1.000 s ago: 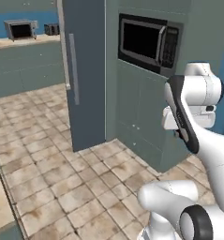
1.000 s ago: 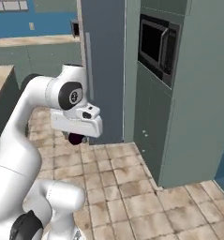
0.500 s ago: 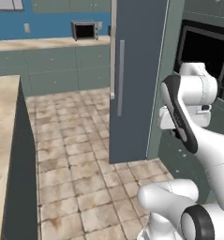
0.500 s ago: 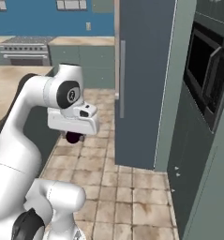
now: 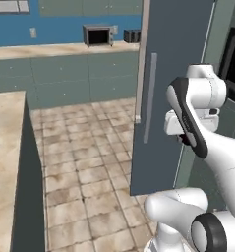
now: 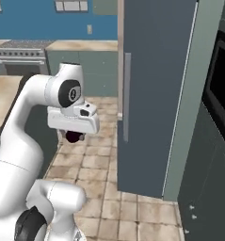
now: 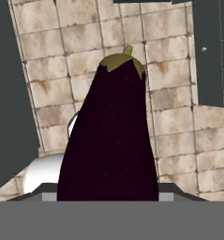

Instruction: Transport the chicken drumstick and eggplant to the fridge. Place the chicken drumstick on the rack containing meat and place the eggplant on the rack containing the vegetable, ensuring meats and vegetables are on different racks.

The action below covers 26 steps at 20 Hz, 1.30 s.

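My gripper [image 6: 75, 137] is shut on the eggplant [image 7: 111, 140], a dark purple oval with a green cap that stands tall in the middle of the hand view. From the right base view the eggplant [image 6: 76, 137] peeks out dark under the white hand, held at mid height above the tiled floor. The fridge [image 5: 173, 74] is a tall slate-grey cabinet with a long vertical handle [image 5: 149, 98], open, just ahead and right of the arm. In the right base view the fridge [image 6: 151, 94] fills the middle. The chicken drumstick is out of view.
A beige-topped counter [image 5: 6, 147] runs along the left. On the far counter sits a small microwave [image 5: 98, 35], and a stove [image 6: 20, 59] stands at the back left. The grey-green column with the built-in microwave [image 6: 222, 94] flanks the fridge on the right.
The whole picture has shifted, so the base has moved and turned: the fridge now stands closer and further right. The eggplant stays held in the gripper.
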### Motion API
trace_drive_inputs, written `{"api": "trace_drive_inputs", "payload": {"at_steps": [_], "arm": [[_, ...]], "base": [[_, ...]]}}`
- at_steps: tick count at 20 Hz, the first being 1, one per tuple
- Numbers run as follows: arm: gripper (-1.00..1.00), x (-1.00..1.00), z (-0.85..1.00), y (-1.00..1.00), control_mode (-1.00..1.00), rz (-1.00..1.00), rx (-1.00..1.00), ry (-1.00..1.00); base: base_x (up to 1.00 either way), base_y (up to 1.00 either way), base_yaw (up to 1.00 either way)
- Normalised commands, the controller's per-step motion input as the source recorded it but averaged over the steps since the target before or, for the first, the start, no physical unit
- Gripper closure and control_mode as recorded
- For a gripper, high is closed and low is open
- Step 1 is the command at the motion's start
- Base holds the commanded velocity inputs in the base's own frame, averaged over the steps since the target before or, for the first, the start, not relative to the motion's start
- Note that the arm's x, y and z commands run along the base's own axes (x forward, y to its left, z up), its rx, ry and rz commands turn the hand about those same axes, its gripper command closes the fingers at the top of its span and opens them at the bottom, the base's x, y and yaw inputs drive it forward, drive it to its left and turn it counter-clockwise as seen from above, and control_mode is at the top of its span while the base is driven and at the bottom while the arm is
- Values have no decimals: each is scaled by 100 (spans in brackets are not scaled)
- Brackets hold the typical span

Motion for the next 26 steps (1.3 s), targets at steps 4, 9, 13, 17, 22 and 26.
{"api": "trace_drive_inputs", "payload": {"at_steps": [4,9,13,17,22,26], "arm": [[100,0,0,0,100,0,0,0],[100,0,0,0,100,0,0,0],[100,0,0,0,100,0,0,0],[100,0,0,0,100,0,0,0],[100,0,0,0,100,0,0,0],[100,0,0,0,100,0,0,0]], "base": [[100,43,-4],[100,34,0],[100,11,-3],[100,33,-13],[100,70,-38],[100,100,-54]]}}
